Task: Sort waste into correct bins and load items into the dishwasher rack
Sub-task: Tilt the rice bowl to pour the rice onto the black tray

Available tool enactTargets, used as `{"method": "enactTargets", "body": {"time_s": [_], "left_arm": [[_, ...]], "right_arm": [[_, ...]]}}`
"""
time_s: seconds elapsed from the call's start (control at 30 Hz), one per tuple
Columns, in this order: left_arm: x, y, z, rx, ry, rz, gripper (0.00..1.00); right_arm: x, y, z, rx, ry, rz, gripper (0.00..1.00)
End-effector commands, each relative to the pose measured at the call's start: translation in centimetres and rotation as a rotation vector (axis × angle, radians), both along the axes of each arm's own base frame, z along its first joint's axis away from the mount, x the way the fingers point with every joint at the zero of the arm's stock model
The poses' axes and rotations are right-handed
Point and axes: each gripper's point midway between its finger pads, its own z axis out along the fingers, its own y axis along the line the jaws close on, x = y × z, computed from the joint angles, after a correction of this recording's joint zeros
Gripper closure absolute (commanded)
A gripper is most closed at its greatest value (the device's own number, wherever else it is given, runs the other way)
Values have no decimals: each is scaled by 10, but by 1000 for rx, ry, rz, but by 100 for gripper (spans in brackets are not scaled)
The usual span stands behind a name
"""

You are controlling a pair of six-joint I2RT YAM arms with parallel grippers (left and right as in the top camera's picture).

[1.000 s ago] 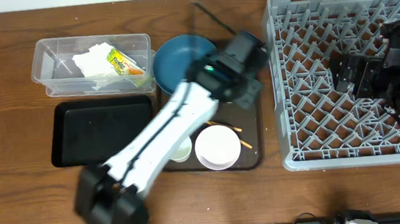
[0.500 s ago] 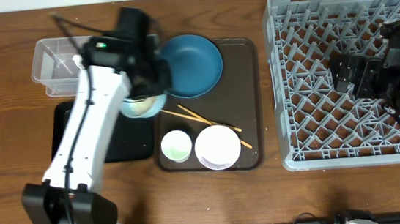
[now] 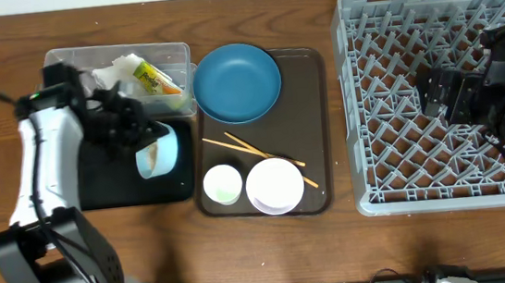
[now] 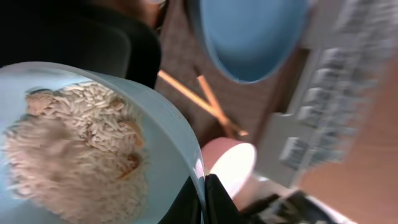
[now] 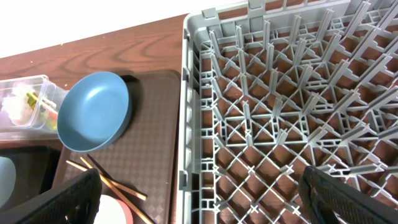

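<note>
Bowl status: your left jaws are clamped on the rim of the light blue bowl, with the wall pinched between the two fingers. The bowl is tipped on its side over the black tray, its opening turned toward the arm. The rice is a clumped off-white mass with a few brownish bits, lying against the inner wall. The clear tub behind the tray holds crumpled tissue and the yellow-orange wrapper. The teal-blue dish, chopsticks, small cup and white bowl sit on the brown tray. Your right jaws are spread wide above the grey rack, holding nothing.
</note>
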Motion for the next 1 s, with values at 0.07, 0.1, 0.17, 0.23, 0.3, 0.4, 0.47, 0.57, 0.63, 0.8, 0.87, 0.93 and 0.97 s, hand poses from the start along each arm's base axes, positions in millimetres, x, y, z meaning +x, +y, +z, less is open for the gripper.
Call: {"method": "enactTargets", "body": {"time_s": [0.07, 0.1, 0.17, 0.23, 0.3, 0.4, 0.47, 0.57, 0.63, 0.8, 0.87, 0.93, 0.97], "left_arm": [[8, 11, 41, -242, -151, 55, 94], [8, 16, 43, -259, -156, 73, 94], [9, 23, 49, -291, -171, 102, 94], [9, 28, 58, -346, -189, 128, 94], [9, 31, 66, -394, -206, 142, 94], [6, 34, 72, -435, -208, 164, 94], [4, 37, 73, -444, -204, 174, 94], [1, 40, 73, -454, -189, 193, 93], [0, 41, 75, -469, -186, 201, 94], [5, 37, 100, -603, -250, 204, 94], [5, 36, 105, -628, -261, 205, 94], [5, 36, 106, -633, -263, 204, 94], [5, 36, 106, -633, -263, 205, 94]], "right_arm": [[0, -2, 4, 5, -7, -10, 1], [0, -2, 4, 5, -7, -10, 1], [0, -2, 4, 5, -7, -10, 1], [0, -2, 4, 5, -7, -10, 1], [0, -2, 4, 5, -7, -10, 1], [0, -2, 3, 5, -4, -10, 1], [0, -2, 3, 5, -4, -10, 1], [0, -2, 3, 5, -4, -10, 1], [0, -2, 3, 6, -3, -10, 1], [0, -2, 3, 6, -3, -10, 1], [0, -2, 3, 5, -3, -10, 1], [-1, -1, 3, 6, 0, -10, 1], [-1, -1, 2, 6, 2, -10, 1]]}}
